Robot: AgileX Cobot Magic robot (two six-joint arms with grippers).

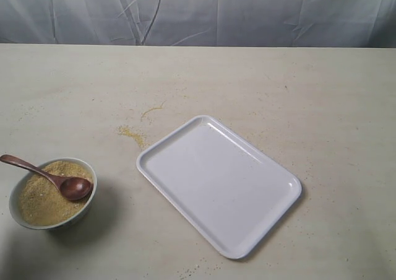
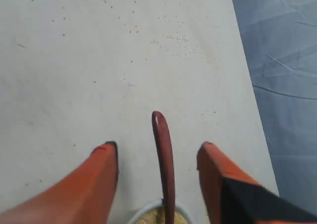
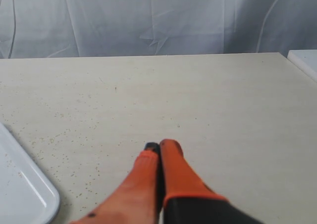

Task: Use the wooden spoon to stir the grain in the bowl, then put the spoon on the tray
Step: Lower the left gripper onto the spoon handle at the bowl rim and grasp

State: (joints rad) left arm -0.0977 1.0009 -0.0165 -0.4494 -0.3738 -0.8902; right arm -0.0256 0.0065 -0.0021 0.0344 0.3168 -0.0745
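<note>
The small white bowl (image 1: 88, 201) stands near the table's front left corner, heaped with pale tan grain (image 1: 42, 196). The dark wooden spoon (image 1: 59, 181) lies in it, its oval end on the grain and its handle sticking out over the left rim. The white tray (image 1: 218, 184) lies at the centre right with nothing on it. Neither gripper shows in the exterior view. In the left wrist view my left gripper (image 2: 158, 147) is open, its orange fingers either side of the spoon's handle (image 2: 163, 154) without touching it, above the bowl's rim (image 2: 148, 210). My right gripper (image 3: 159, 147) is shut on nothing above bare table.
Spilled grain (image 1: 133, 134) lies on the table behind the tray's left corner, with more specks near the front edge. A corner of the tray (image 3: 25, 189) shows in the right wrist view. A grey cloth hangs behind the table.
</note>
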